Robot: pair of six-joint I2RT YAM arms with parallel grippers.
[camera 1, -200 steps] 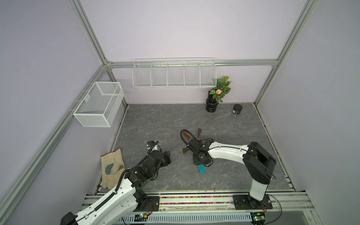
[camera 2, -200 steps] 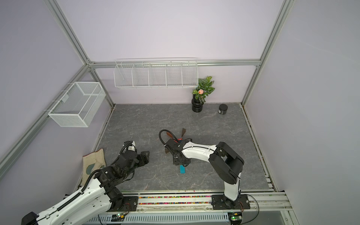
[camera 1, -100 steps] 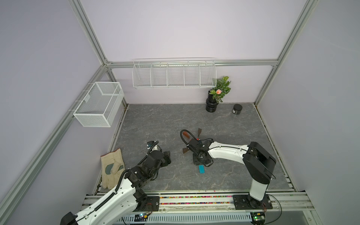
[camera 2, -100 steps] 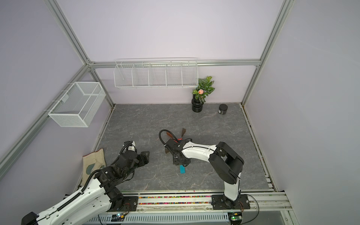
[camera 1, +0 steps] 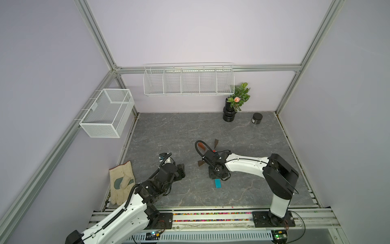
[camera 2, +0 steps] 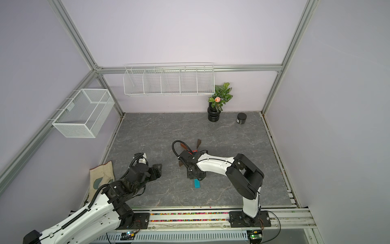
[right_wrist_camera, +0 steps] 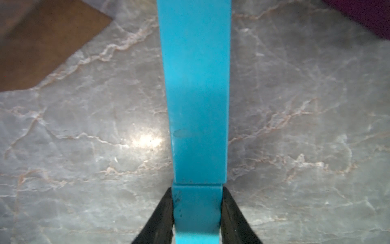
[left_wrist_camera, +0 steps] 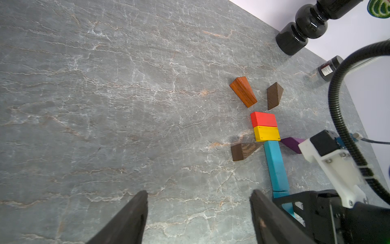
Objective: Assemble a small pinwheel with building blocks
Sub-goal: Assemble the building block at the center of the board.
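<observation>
Pinching the end teal bar [right_wrist_camera: 198, 221], the right gripper [right_wrist_camera: 197, 190] should seat it flush against the placed teal bar [right_wrist_camera: 195, 95]; left gripper [left_wrist_camera: 198, 192] hangs open.

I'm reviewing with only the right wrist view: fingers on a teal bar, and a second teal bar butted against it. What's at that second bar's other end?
Observer: The far teal bar meets a yellow block, and a red block is joined beyond that.
Operator: Are all four blades in place?
Observer: No. An orange wedge and a dark brown wedge lie just beyond the red block, slightly apart from it.
Operator: And the other arm?
Observer: The left gripper is open and empty, off to one side of the blocks.
</observation>
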